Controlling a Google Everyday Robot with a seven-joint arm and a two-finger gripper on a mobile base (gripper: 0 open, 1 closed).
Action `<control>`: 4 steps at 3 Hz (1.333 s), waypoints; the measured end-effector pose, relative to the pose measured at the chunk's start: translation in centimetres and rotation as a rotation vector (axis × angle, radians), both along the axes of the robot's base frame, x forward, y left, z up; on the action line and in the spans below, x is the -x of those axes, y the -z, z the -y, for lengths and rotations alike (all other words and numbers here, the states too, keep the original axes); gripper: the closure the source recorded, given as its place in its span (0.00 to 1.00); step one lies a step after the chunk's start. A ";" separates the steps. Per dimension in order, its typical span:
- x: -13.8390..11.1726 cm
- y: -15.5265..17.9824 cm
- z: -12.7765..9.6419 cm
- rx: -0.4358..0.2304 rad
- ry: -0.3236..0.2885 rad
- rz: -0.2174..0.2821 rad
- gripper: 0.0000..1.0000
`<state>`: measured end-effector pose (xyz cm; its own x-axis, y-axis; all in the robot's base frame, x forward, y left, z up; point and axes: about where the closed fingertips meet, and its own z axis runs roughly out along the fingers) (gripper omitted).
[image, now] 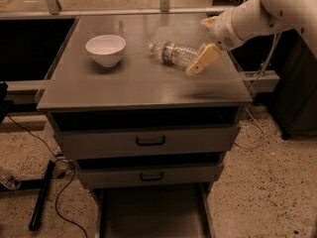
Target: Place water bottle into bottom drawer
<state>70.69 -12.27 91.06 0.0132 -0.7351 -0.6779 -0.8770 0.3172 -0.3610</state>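
The water bottle (173, 53) lies on its side on the grey cabinet top (138, 86), cap pointing left toward the bowl. My gripper (206, 39) is at the bottle's right end, just above the top. It is open: one tan finger (202, 60) is in front of the bottle's base and the other (210, 21) is behind it. I cannot tell whether the fingers touch the bottle. The bottom drawer (153, 212) is pulled out at the foot of the cabinet and shows a flat grey floor.
A white bowl (105, 48) stands on the cabinet top, left of the bottle. Two shallower drawers with black handles (150, 141) sit slightly ajar above the bottom drawer. Cables and a black stand leg (42, 195) lie on the floor at left.
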 end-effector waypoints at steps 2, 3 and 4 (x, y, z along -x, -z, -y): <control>-1.7 2.8 -0.7 0.034 0.076 -0.029 0.00; -2.5 3.7 -1.0 0.023 0.053 -0.072 0.00; -3.0 4.3 -1.0 -0.004 0.039 -0.109 0.00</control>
<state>73.65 -11.32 86.72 -0.0892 -0.7306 -0.6770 -0.8978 0.3533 -0.2630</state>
